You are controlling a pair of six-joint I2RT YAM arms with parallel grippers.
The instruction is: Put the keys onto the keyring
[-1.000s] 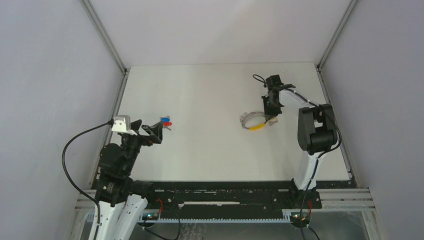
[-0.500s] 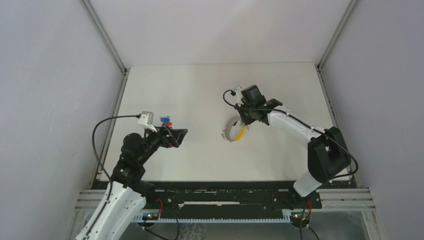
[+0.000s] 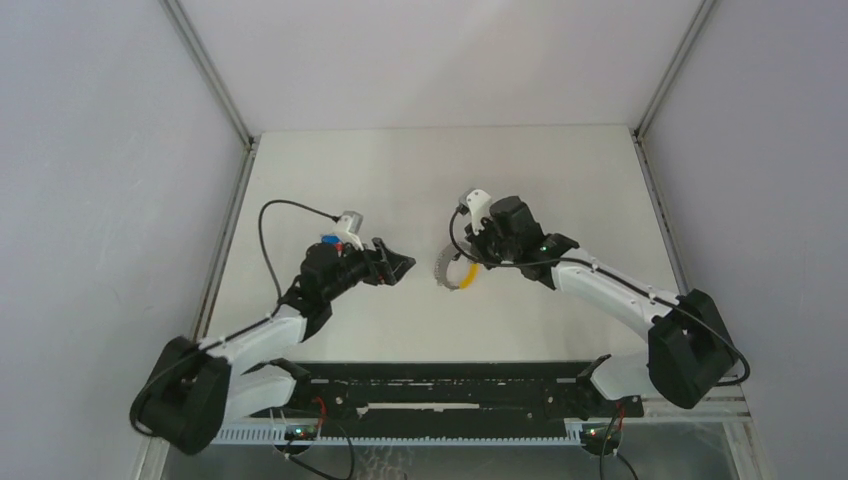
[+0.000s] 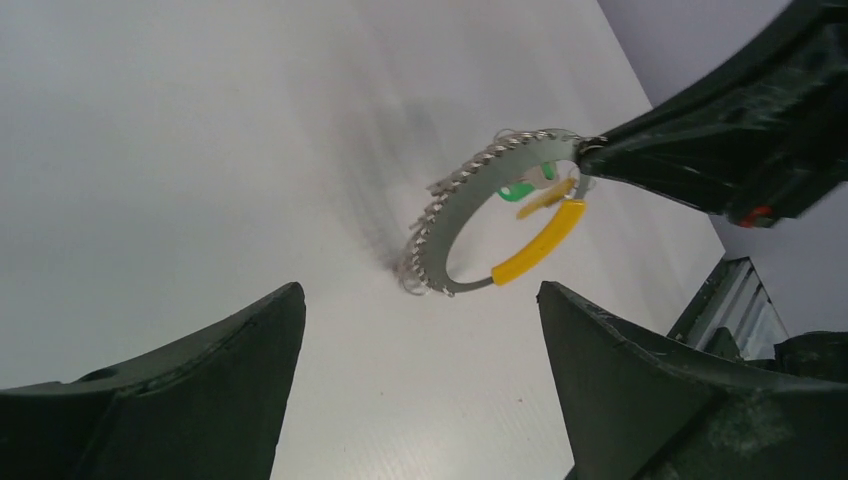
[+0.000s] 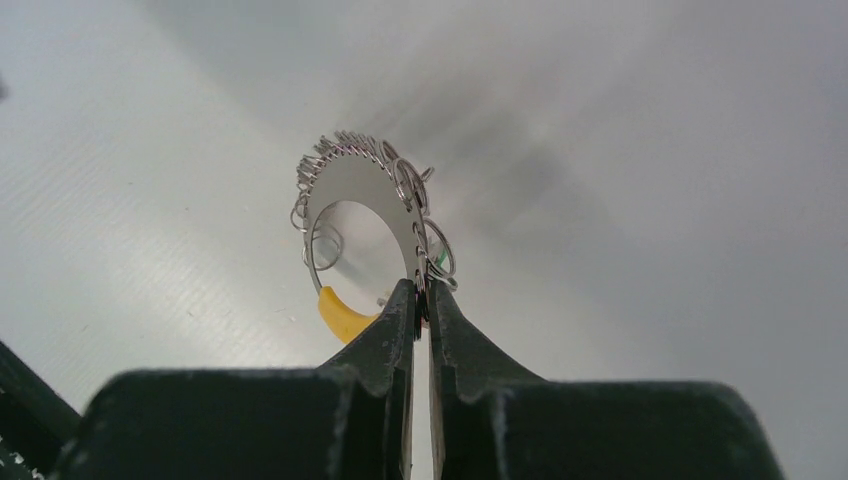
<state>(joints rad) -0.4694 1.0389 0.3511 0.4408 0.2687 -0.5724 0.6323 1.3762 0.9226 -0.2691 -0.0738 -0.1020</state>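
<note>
The keyring [image 3: 452, 270] is a thin metal ring strung with small silvery loops and a yellow tab [image 3: 466, 279]. It hangs just above the white table [image 3: 560, 180] near the middle. My right gripper [image 3: 472, 262] is shut on its rim. In the right wrist view the fingertips [image 5: 421, 302] pinch the ring [image 5: 362, 185] next to the yellow tab [image 5: 340, 312]. My left gripper [image 3: 396, 265] stands open and empty, a short way left of the ring. It faces the keyring [image 4: 470, 205] in the left wrist view. A blue key head [image 3: 327, 241] peeks out behind the left wrist.
Grey walls with metal corner posts [image 3: 210, 70] close in the table on three sides. A black rail [image 3: 450, 385] runs along the near edge between the arm bases. A small green piece [image 4: 516, 189] hangs on the ring near the right fingers.
The left arm has swung right, past the keys, toward the middle of the table. The right arm has carried the keyring left and nearer, and the ring now faces the left gripper.
</note>
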